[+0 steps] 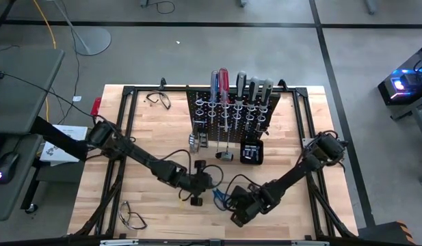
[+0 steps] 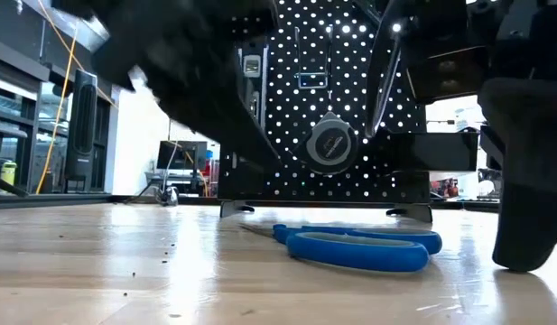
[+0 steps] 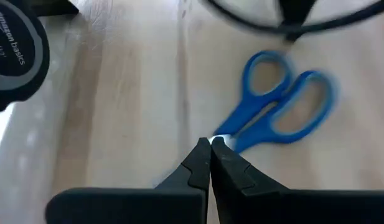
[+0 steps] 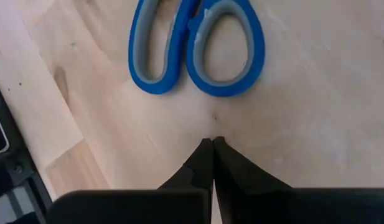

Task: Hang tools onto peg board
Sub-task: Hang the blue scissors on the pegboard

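Tabletop [image 1: 156, 143]: one, pale wood planks inside a black frame

Peg board [image 1: 228, 113]: one, black, upright, standing toward the far middle of the tabletop. In the low view its holed face [image 2: 350, 99] fills the background

Screwdrivers hung along the board's top: five counted from above; one blue-handled [image 1: 215, 80], one red-handled [image 1: 224, 79], three grey/black-handled [image 1: 254, 87]

Further tools low on the board [image 1: 197, 140]: some silver pieces, count and kind not clear

Small black box [image 1: 252, 152]: one, on the tabletop at the board's foot, right side

Scissors [image 1: 219, 197]: one pair, blue handles, lying flat on the tabletop near the front edge, between the two hands and well in front of the board. In the low view they lie flat ahead of the board's base [image 2: 359, 246]; two finger loops show in each wrist view [image 3: 282, 106] [image 4: 198, 46]

Safety glasses: two pairs, clear; one near the far left corner [image 1: 158, 99], one near the front left [image 1: 132, 217]

Left hand [image 1: 197, 191]: one, fingers pressed together, holding nothing, tips just beside the scissors [image 3: 210, 144]

Right hand [image 1: 236, 205]: one, fingers likewise closed and empty, tips near the scissor loops without touching [image 4: 211, 144]

Round tape measure [image 3: 14, 56]: one, dark case, beside the left hand
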Tool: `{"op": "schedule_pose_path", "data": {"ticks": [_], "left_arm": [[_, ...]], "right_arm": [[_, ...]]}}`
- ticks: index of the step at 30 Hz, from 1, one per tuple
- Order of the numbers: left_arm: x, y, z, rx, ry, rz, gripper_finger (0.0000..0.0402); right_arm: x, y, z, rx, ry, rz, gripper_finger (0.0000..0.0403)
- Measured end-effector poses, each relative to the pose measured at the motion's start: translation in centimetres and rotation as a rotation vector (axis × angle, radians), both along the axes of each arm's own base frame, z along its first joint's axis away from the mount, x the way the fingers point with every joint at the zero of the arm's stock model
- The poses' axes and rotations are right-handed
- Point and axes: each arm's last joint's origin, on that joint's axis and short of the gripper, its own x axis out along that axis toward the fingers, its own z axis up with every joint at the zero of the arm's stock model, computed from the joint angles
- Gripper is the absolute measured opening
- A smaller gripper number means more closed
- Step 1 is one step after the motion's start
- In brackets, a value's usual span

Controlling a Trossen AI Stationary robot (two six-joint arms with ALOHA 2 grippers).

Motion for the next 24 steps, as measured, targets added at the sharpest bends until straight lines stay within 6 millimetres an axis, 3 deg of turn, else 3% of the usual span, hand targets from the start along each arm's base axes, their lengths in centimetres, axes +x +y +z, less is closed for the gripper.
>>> {"op": "schedule_pose_path", "data": {"ticks": [10, 16, 24], "left_arm": [[0.6, 2.4, -2.1, 0.121, 0.106, 0.019, 0.0000], [-0.2, 2.3, -2.4, 0.168, 0.174, 0.026, 0.0000], [0.1, 2.9, -2.6, 0.178, 0.163, 0.049, 0.0000]], "right_arm": [[-0.7, 1.2, 0.1, 0.035, -0.014, -0.048, 0.0000], [-1.0, 1.5, 0.0, 0.033, -0.012, -0.036, 0.0000], [-1.0, 1.5, 0.0, 0.029, -0.014, -0.038, 0.0000]]}}
